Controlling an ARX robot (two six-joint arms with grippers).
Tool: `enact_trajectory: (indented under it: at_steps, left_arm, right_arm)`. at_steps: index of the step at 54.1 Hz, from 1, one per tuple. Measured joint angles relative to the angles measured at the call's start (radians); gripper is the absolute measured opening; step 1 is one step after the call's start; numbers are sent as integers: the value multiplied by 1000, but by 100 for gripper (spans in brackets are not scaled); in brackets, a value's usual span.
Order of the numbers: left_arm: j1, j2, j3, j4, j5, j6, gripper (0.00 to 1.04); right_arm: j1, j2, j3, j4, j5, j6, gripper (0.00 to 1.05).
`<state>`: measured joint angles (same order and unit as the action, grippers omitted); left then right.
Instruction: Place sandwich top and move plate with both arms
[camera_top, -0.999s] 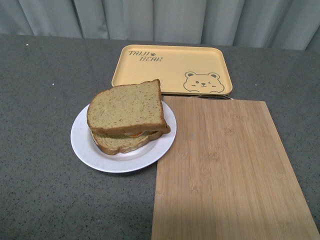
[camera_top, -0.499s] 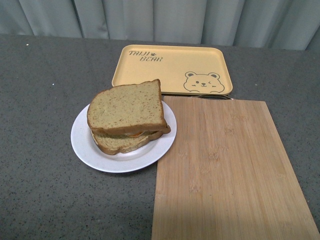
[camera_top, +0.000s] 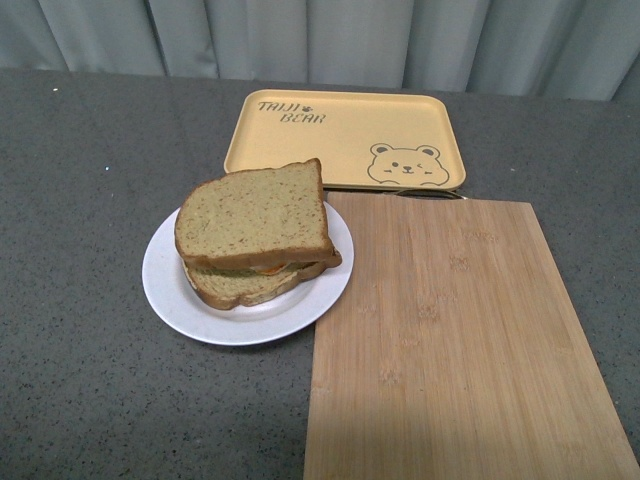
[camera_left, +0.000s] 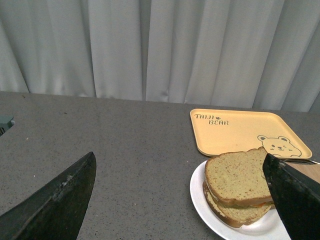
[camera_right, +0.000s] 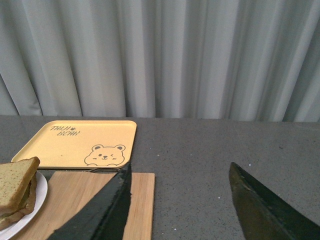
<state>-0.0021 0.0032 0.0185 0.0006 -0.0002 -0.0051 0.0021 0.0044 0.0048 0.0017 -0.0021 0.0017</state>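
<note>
Nothing has shifted since a second ago. Sandwich top (camera_top: 252, 213) lies on the lower slice (camera_top: 240, 288) on the plate (camera_top: 200, 315), whose rim is against the left edge of the cutting board (camera_top: 450, 340). The tray (camera_top: 345, 135) sits just behind, all on the counter (camera_top: 80, 200). Neither arm shows in the front view. Left claw (camera_left: 178, 157) is spread wide and empty, held above the counter and facing the plate. Right claw (camera_right: 180, 166) is also spread and empty, above the counter near the board.
</note>
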Motion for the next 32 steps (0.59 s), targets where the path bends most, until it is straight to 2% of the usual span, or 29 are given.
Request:
enact_trajectory:
  at_steps: [2,4,7,8,12,25,32]
  left_arm:
    - [0,2,1,-2,3,0,98]
    - [12,21,17,-53,45,-26,98]
    - [38,143,74,-205,136,-122,98]
    - [44,183,80,-214,147,-150,98]
    - [48,322,84,-163,159,-243,98]
    - [18,910,168,244,198,-501,98]
    - [-4,1228,241,412,214,-600,98]
  right_arm:
    - [0,0,0,0,0,0,64]
    - [0,0,0,0,0,0,71]
    - [0,0,0,0,-1,0,82]
    - [0,0,0,0,0,0,87]
    - [0,0,0,0,0,0,97]
    - [0,0,0,0,0,0,95]
    - [0,0,0,0,0,0,95]
